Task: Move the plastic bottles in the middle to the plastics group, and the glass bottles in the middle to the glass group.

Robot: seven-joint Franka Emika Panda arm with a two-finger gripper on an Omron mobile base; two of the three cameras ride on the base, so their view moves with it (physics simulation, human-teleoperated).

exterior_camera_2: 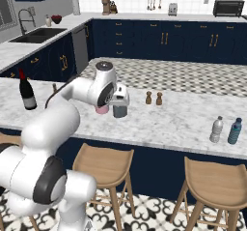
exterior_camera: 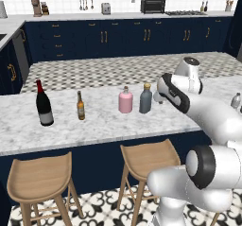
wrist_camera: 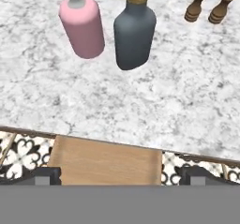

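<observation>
Marble-topped and pale, the island counter (exterior_camera: 94, 126) carries your bottles sorted by place, and that layout tells you the job: the pink bottle (exterior_camera: 125, 100) and the slate-blue bottle (exterior_camera: 145, 99) stand upright just beside each other in the middle, apart but close, while the glass group waits well off to your left — the dark wine bottle (exterior_camera: 44, 104) with its red top, and the slim amber bottle (exterior_camera: 81, 106) near it. Off to your right, near the counter's front edge, the silvery-grey bottle (exterior_camera_2: 216, 129) stands just beside a blue-green bottle (exterior_camera_2: 234, 131), so judging by where it sits it looks to be with the plastics already; the two glass bottles in the middle appear to be what is left. Two small brown shakers (exterior_camera_2: 154, 98) sit behind the slate-blue bottle and are not your concern. Your gripper (wrist_camera: 119, 174) has its fingers spread fully wide and holds nothing — in the hand view the dark tips sit far apart at the bottom, over the counter's front edge and a wooden stool (wrist_camera: 105, 160), with both middle bottles ahead. The arm is folded with its elbow high and the wrist hanging just in front of the slate-blue bottle, hand tilted down and forward. You are probably lined up best for that bottle, so ease forward and keep clear of the pink one beside it.
</observation>
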